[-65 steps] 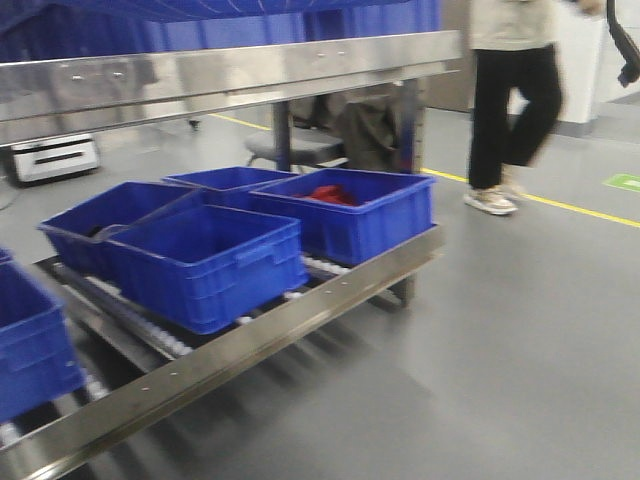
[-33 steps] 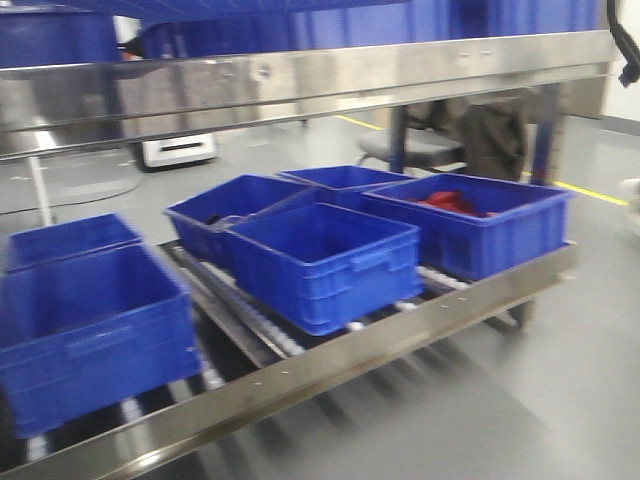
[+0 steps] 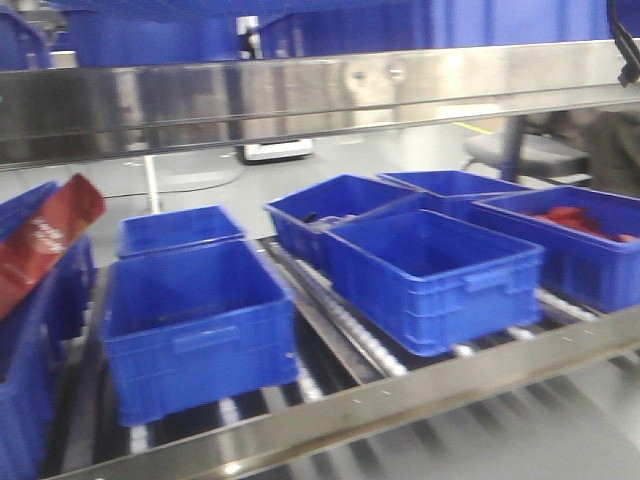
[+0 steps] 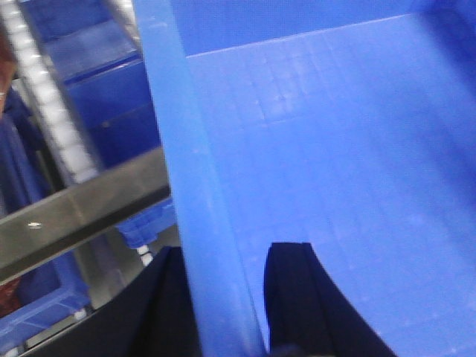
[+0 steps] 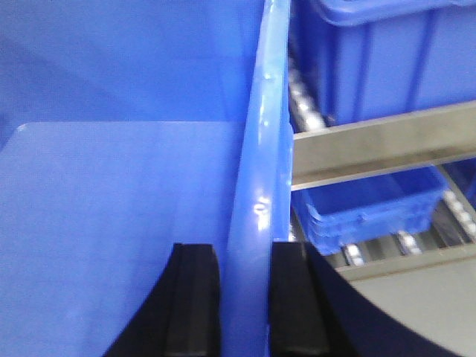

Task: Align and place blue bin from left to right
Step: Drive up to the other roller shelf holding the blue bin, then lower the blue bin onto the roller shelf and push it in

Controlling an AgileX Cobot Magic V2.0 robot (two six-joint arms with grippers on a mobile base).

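**Left gripper** [image 4: 227, 256]: two black fingers straddle one wall of the blue bin [image 4: 335, 134], one outside and one inside. They are clamped tight on the plastic at lower centre of the left wrist view. To the left of that wall a steel rail [image 4: 74, 216] and rollers [image 4: 44, 82] lie lower down. On that evidence the bin is judged to be carried clear of the rack, suspended between the two arms.

**Right gripper** [image 5: 242, 253]: the same arrangement on another wall, presumably the opposite one, pinched hard at bottom centre of the right wrist view.

**Handling:** a rigid moulded tote whose floor is bare where visible, so it is likely light. The walls look smooth and probably slippery. The thick rim is the sound hold, taken on two facing sides to keep the bin level.

**Front view, left to right:** red packet [image 3: 45, 240], left shelf bin [image 3: 190, 330], centre shelf bin [image 3: 435, 280]. The carried bin cannot be identified in this view.
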